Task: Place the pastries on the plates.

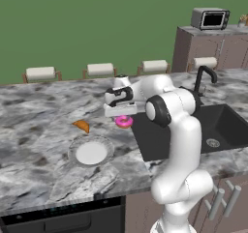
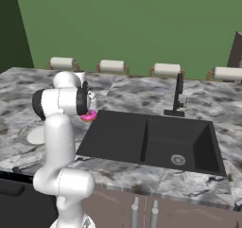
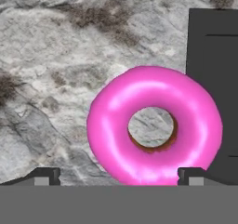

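Note:
The pink-iced ring donut [image 1: 127, 123] lies flat on the marble counter, right at the left edge of the black sink [image 1: 193, 130]. My gripper [image 1: 121, 114] hangs straight above it, open. In the hand view its two dark fingertips [image 3: 44, 175] stand apart, the left one left of the donut [image 3: 111, 125] and the right one over its edge, touching nothing. The orange croissant [image 1: 81, 125] lies on the counter to the donut's left. A plate with a white centre and a grey rim [image 1: 73, 152] sits nearer the front edge, below the croissant, with nothing on it. From the right base view the donut [image 2: 90, 117] peeks out beside the hand.
The sink basin [image 2: 156, 142] with its black faucet [image 2: 177, 97] lies just right of the donut. Several stools [image 1: 100, 70] line the far side of the counter. A toaster oven [image 1: 210, 18] stands on a cabinet at the back right.

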Robot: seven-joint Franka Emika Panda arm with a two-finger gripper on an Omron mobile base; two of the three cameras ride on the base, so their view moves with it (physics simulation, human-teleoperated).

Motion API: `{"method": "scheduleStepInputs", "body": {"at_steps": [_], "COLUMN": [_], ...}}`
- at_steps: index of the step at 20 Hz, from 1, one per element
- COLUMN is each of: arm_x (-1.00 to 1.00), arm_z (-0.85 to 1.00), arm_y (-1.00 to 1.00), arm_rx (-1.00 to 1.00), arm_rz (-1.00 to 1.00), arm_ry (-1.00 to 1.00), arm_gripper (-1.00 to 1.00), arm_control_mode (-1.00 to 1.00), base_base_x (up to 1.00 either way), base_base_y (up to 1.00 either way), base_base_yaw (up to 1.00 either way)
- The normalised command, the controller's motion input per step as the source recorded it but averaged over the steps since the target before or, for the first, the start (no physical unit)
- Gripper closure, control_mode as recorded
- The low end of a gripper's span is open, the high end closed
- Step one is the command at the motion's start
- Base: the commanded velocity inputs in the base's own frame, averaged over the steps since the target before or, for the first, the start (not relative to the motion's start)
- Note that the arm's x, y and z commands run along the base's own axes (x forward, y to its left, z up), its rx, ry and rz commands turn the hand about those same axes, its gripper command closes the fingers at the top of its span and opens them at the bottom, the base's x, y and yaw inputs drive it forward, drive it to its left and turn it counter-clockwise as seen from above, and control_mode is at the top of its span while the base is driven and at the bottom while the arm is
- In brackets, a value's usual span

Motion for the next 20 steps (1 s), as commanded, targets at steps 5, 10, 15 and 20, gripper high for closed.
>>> {"method": "scheduleStepInputs", "body": {"at_steps": [5, 10, 15, 20], "arm_x": [0.18, 0.03, 0.0, 0.0], "arm_z": [-0.18, -0.16, -0.09, -0.1], "arm_y": [0.09, 0.06, 0.01, 0.04], "arm_rx": [0.0, 0.0, 0.0, 0.0], "arm_rz": [0.0, 0.0, 0.0, 0.0], "arm_ry": [0.03, 0.04, 0.04, 0.05], "arm_gripper": [-1.0, -1.0, -1.0, -1.0], "arm_control_mode": [-1.0, -1.0, -1.0, -1.0], "base_base_x": [0.0, 0.0, 0.0, 0.0], "base_base_y": [0.0, 0.0, 0.0, 0.0], "base_base_yaw": [0.0, 0.0, 0.0, 0.0]}}
